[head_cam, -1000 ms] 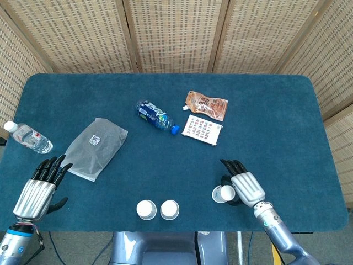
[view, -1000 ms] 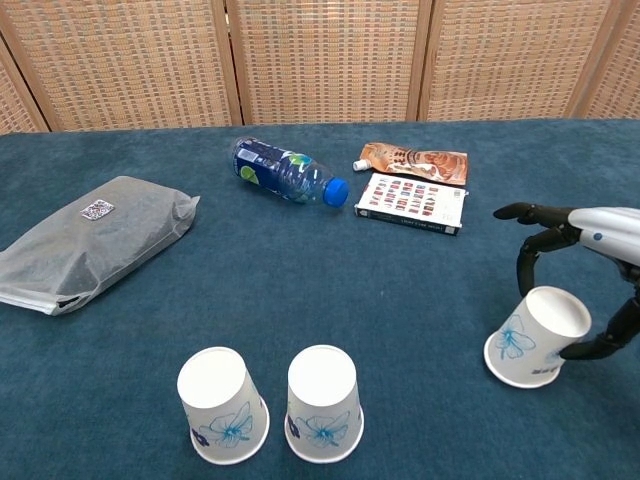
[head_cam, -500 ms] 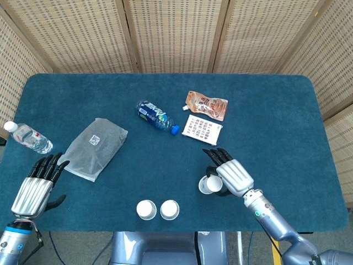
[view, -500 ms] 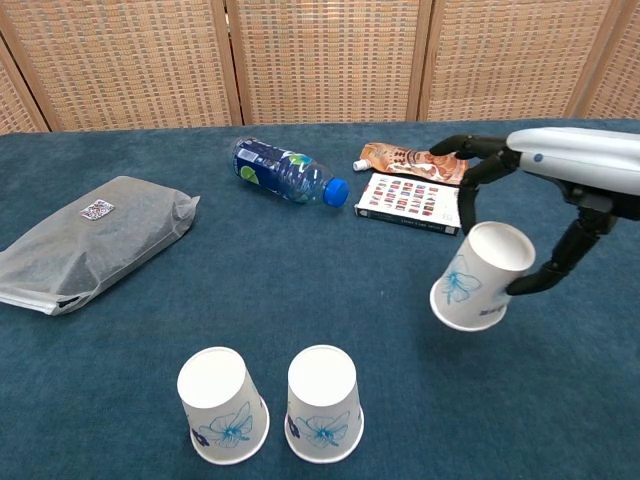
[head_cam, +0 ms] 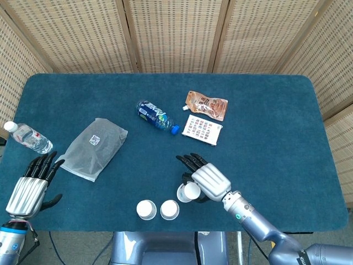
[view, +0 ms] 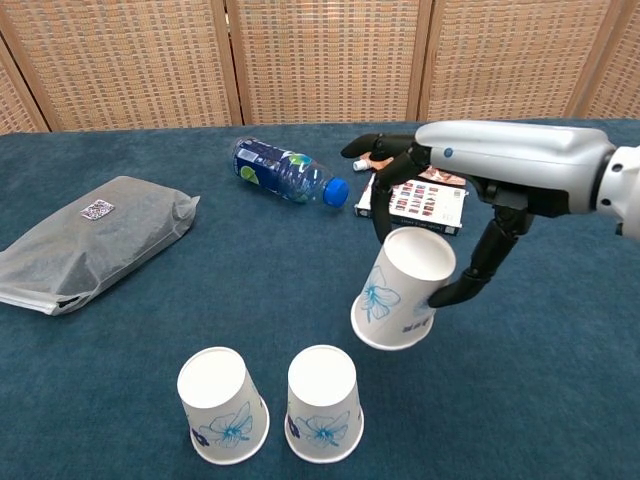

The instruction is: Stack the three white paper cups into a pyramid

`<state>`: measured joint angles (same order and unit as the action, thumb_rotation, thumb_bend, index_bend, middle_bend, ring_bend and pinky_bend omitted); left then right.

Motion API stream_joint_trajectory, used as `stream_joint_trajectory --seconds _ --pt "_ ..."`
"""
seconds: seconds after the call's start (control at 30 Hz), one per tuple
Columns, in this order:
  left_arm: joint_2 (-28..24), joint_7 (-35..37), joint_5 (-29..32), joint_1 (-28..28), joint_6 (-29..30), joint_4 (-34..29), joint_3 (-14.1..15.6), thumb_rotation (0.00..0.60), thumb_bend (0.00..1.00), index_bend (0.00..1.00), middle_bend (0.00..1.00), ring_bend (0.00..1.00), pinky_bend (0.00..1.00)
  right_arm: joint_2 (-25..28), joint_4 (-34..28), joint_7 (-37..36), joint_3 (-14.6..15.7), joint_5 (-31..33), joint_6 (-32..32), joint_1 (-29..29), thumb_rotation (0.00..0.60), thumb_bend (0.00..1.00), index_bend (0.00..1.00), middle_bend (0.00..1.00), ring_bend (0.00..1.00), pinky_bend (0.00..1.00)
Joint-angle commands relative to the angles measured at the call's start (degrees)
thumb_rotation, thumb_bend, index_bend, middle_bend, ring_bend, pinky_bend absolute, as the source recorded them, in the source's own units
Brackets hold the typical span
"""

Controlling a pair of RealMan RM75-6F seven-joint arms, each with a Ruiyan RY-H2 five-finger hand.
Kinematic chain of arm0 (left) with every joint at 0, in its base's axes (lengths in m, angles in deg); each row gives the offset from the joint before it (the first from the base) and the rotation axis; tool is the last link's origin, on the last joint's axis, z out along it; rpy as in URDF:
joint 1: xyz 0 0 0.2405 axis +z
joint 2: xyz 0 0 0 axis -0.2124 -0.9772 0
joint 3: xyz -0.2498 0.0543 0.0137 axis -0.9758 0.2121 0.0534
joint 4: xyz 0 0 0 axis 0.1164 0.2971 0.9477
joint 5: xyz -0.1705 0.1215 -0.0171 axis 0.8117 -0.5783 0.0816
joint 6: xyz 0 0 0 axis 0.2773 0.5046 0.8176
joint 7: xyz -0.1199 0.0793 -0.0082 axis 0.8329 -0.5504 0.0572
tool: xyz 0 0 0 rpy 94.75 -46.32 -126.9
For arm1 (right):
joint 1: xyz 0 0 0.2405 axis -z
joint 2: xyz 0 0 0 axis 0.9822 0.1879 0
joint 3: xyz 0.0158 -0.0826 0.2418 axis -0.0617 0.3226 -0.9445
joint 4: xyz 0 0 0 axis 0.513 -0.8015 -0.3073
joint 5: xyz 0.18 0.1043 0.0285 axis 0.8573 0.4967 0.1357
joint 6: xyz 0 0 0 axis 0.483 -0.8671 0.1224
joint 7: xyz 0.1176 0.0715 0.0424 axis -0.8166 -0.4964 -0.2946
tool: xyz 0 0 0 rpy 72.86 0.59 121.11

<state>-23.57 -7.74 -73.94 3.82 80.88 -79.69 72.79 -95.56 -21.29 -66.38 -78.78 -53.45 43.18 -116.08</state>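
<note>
Two white paper cups with blue prints stand upside down side by side near the front edge: one on the left [view: 222, 404] [head_cam: 146, 210] and one on the right [view: 323, 402] [head_cam: 169, 210]. My right hand [view: 470, 190] [head_cam: 208, 180] holds a third cup [view: 400, 289] [head_cam: 189, 192] upside down and tilted, in the air just above and to the right of that pair. My left hand [head_cam: 31, 186] hovers open at the front left corner, away from the cups; the chest view does not show it.
A grey plastic bag [head_cam: 96, 147] lies at the left. A blue bottle [head_cam: 156, 116], an orange pouch [head_cam: 208, 105] and a flat printed box [head_cam: 202, 129] lie mid-table. A clear water bottle [head_cam: 28, 137] lies at the left edge.
My right hand lifted the third cup off the table at the right and carried it leftward toward the standing pair. The left hand drifted slightly to the left.
</note>
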Motion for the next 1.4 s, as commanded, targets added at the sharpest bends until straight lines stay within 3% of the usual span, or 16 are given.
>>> stream_joint_trajectory --seconds 0.03,0.27,0.73,1.4 --pt "-0.1 0.2 -0.1 0.1 0.1 0.0 0.0 0.6 0.23 0.12 0.0 0.0 0.07 -0.6 -1.3 1.7 -0.2 1.2 0.0 -0.9 0.6 0.14 0.55 0.03 0.0 0.11" --pt "-0.2 0.5 -0.1 0.0 -0.3 0.0 -0.2 0.6 0.23 0.12 0.0 0.0 0.07 -0.5 -3.9 6.0 -1.6 5.7 0.4 -3.0 0.6 0.14 0.55 0.04 0.0 0.11" --pt "-0.6 1.0 -0.7 0.3 -0.1 -0.3 -0.2 0.6 0.23 0.12 0.0 0.0 0.07 -1.7 -8.3 11.1 -0.7 8.5 2.3 -5.2 0.6 0.14 0.56 0.04 0.0 0.11" --pt "-1.3 2.4 -0.6 0.3 -0.4 -0.2 -0.3 0.6 0.23 0.12 0.0 0.0 0.07 -7.8 -6.3 13.1 -0.6 11.6 2.8 -8.9 0.6 0.14 0.56 0.04 0.0 0.11"
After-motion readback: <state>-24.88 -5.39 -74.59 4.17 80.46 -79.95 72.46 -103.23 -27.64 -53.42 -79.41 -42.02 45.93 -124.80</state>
